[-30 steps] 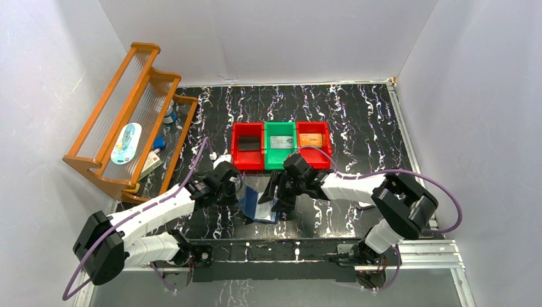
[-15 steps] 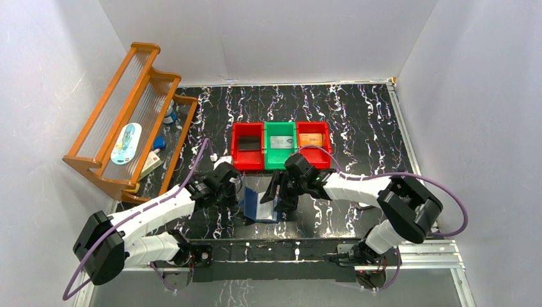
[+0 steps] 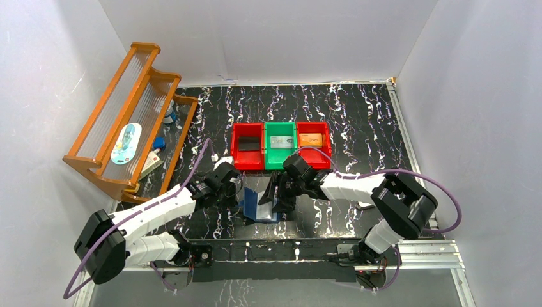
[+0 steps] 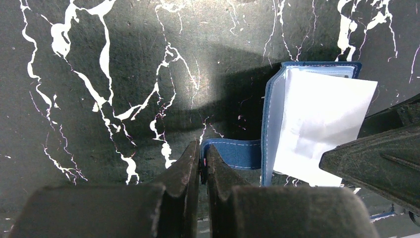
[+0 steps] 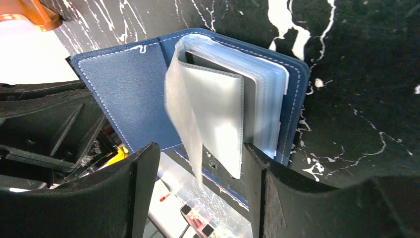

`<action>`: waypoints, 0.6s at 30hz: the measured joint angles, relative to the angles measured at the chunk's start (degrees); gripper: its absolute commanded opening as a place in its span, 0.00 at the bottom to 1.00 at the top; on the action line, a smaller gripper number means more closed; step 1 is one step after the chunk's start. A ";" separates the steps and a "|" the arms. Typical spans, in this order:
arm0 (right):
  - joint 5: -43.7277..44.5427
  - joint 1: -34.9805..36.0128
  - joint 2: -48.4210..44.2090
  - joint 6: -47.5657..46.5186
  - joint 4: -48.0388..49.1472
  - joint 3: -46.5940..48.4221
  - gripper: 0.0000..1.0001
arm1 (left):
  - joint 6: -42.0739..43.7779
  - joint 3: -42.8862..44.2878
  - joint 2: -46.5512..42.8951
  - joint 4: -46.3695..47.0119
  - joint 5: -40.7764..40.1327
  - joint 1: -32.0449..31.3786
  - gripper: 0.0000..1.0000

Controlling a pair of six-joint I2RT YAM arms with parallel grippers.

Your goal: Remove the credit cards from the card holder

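The card holder (image 3: 257, 204) lies open on the bench (image 3: 358, 121) near the front edge, between the two arms. The left fingers (image 4: 184, 168) are clenched on its navy cover flap. The right fingers (image 5: 143, 173) are spread wide and released, straddling the pale clear sleeves (image 5: 213, 114). A row of bins (image 3: 249, 167) sits just behind.

Two grippers, left gripper (image 4: 202, 148) and right gripper (image 5: 200, 153); one card holder (image 3: 250, 201); one wooden rack (image 3: 146, 47). Three bins, two red bins (image 3: 248, 125) (image 3: 313, 124) plus one green bin (image 3: 280, 124); one dark card (image 3: 249, 143), one silver card (image 3: 281, 142), one orange card (image 3: 311, 137).
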 measured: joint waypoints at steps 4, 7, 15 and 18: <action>-0.94 0.00 0.02 0.00 1.77 0.02 0.69 | 0.11 0.00 0.11 0.00 0.11 0.00 0.00; -2.23 0.00 0.09 -0.04 3.72 0.39 0.69 | 0.11 0.00 0.17 0.02 0.33 0.00 0.00; -6.16 0.17 5.35 -1.31 8.72 6.75 0.70 | 0.11 -0.28 0.24 0.02 0.44 0.00 0.00; -7.65 0.50 8.17 -1.77 9.84 9.51 0.71 | 0.09 -0.57 0.24 -0.02 0.44 0.00 0.00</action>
